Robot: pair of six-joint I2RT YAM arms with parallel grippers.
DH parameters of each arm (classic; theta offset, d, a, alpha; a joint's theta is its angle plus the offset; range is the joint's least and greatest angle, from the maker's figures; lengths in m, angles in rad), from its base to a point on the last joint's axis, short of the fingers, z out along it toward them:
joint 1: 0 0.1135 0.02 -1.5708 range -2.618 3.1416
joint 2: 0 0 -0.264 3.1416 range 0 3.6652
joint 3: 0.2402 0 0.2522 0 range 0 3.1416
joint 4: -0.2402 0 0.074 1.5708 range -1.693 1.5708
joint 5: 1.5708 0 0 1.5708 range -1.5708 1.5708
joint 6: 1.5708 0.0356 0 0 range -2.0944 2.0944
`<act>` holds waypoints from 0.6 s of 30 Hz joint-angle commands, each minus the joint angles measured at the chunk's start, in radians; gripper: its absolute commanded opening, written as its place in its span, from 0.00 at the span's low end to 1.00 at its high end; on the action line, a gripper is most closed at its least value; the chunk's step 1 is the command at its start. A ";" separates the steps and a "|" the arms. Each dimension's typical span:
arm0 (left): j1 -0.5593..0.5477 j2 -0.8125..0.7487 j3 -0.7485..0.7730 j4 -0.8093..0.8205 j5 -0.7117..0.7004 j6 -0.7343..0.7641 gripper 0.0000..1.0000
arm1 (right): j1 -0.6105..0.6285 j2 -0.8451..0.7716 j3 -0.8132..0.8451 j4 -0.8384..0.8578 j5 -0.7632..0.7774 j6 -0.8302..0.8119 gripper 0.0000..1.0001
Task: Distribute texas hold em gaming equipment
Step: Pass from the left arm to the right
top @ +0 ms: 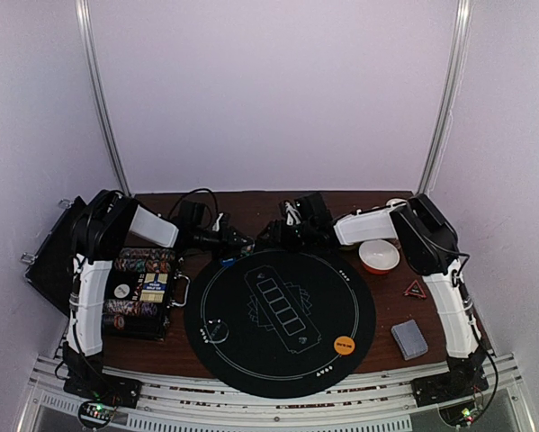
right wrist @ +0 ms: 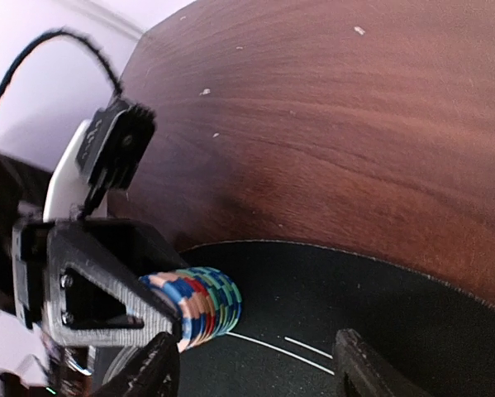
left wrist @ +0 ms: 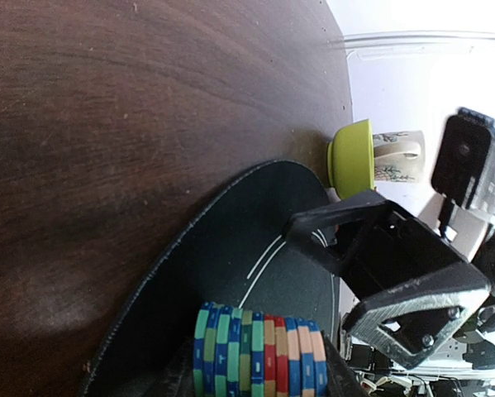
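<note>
The left gripper (left wrist: 255, 376) clamps a striped multicoloured poker-chip stack (right wrist: 202, 302), cropped in its own view. The right gripper (right wrist: 259, 368) gapes; overhead, the stack is indiscernible.

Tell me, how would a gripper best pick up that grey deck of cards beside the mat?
Probably from straight above, closing on the two long edges of the deck of cards. It lies flat on the table, right of the mat, so only its thin sides offer a hold, and that span is the shorter one.
</note>
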 commanded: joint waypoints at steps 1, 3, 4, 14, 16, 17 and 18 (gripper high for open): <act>0.010 0.059 -0.003 -0.041 -0.024 -0.021 0.26 | 0.009 -0.072 -0.010 -0.055 0.046 -0.311 0.69; 0.011 0.061 -0.010 -0.021 -0.015 -0.035 0.26 | 0.013 -0.059 -0.007 -0.046 0.005 -0.333 0.70; 0.011 0.061 -0.016 -0.011 -0.011 -0.044 0.26 | 0.019 -0.054 -0.010 -0.045 -0.006 -0.339 0.70; 0.005 0.014 -0.148 0.081 0.022 -0.078 0.24 | 0.134 -0.157 -0.232 0.121 0.111 -0.549 0.75; 0.005 0.016 -0.148 0.075 0.027 -0.068 0.24 | 0.148 -0.156 -0.235 0.136 0.166 -0.583 0.76; 0.005 0.018 -0.147 0.074 0.030 -0.068 0.24 | 0.152 -0.151 -0.233 0.143 0.200 -0.591 0.76; 0.005 0.018 -0.146 0.075 0.034 -0.069 0.24 | 0.153 -0.141 -0.221 0.142 0.230 -0.595 0.77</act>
